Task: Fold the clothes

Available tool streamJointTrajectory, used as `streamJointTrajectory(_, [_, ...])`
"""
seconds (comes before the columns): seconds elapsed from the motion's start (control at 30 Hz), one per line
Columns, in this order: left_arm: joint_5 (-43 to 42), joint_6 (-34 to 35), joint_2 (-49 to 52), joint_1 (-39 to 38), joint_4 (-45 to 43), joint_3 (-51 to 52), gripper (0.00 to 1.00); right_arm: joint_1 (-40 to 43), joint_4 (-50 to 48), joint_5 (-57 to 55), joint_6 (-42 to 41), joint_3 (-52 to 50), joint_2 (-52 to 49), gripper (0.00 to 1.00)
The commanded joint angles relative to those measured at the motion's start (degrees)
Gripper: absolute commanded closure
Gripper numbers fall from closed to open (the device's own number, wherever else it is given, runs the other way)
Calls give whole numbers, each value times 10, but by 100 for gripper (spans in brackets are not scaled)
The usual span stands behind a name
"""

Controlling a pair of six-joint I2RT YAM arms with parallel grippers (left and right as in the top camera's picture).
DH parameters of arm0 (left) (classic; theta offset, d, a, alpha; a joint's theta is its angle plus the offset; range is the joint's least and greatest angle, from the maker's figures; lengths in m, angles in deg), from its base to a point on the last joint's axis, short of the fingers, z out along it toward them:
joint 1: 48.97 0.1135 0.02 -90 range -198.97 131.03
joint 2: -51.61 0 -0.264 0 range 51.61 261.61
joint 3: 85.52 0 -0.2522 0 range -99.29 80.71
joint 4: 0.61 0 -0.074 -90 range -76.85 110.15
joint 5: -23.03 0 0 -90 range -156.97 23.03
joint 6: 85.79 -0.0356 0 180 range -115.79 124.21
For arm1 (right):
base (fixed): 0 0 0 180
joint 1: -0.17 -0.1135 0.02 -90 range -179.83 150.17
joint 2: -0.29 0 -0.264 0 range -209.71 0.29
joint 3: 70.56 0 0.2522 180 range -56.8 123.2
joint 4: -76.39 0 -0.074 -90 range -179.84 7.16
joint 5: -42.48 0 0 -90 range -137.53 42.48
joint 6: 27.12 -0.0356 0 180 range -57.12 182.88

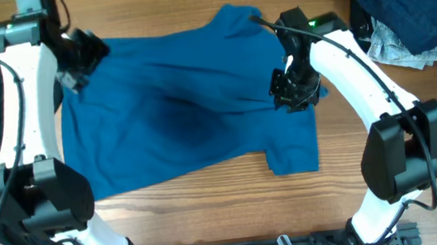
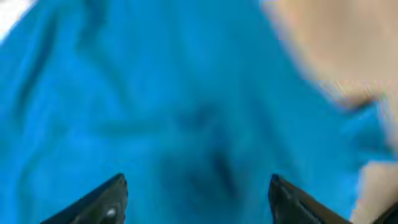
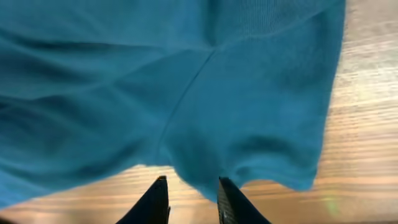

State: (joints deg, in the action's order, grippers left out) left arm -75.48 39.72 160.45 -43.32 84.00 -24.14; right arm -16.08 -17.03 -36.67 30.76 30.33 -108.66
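1. The blue shirt [image 1: 186, 117] lies spread out in the middle of the wooden surface [image 1: 212, 220].
2. The right fingers [image 3: 158, 202] hover over its right edge.
3. The left fingers [image 2: 106, 205] hang wide apart over its far left corner, holding nothing.

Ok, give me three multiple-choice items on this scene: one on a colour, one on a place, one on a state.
1. What colour is the shirt?
A. red
B. teal-blue
C. white

2. Where is the heap?
A. on the shirt
B. at the near left edge
C. far right, off the shirt

3. How is the left gripper?
A. open
B. shut on the shirt
C. shut on the heap

Answers:
1 B, since the overhead view shows it teal-blue all over.
2 C, since the heap sits in the far right corner with bare wood between it and the shirt.
3 A, since the left wrist view shows its fingers wide apart over the cloth.
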Motion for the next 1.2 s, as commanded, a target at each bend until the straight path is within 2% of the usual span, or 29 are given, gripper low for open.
streamJointTrajectory(0.0, [3, 9, 12, -37, 69, 40, 33, -1, -52, 10, -8, -63, 7, 77])
streamJointTrajectory(0.07, [6, 9, 12, -52, 72, 80, 36, -1, -85, 12, -5, -97, 7, 83])
streamJointTrajectory(0.1, [6, 10, 12, -61, 70, 109, 42, -1, -103, 12, 5, -115, 7, 85])
streamJointTrajectory(0.2, [-15, 10, 12, -91, 15, 231, 72, -1, -141, 32, 7, -140, 6, 88])
streamJointTrajectory(0.37, [-30, 37, 12, -104, -62, 355, 91, 0, -148, 33, 2, -156, 6, 89])
streamJointTrajectory(0.43, [-31, 40, 12, -104, -72, 386, 92, 0, -144, 24, -12, -156, 6, 88])
streamJointTrajectory(0.5, [-31, 40, 12, -104, -81, 408, 95, 0, -151, 23, -17, -163, 5, 83])
streamJointTrajectory(0.6, [-33, 45, 12, -104, -97, 433, 96, 1, -173, 23, -29, -188, -2, 90])
streamJointTrajectory(0.63, [-33, 45, 12, -104, -103, 439, 96, 2, -183, 23, -29, -195, -6, 95])
streamJointTrajectory(0.77, [-41, 44, 12, -104, -104, 441, 96, 10, -195, 20, -31, -199, -17, 96])
streamJointTrajectory(1.0, [-38, 44, 12, -103, -76, 441, 96, 94, -179, -14, -23, -201, -17, 96])
streamJointTrajectory(1.17, [-39, 44, 12, -103, -62, 442, 96, 111, -173, -23, -24, -208, -17, 96])
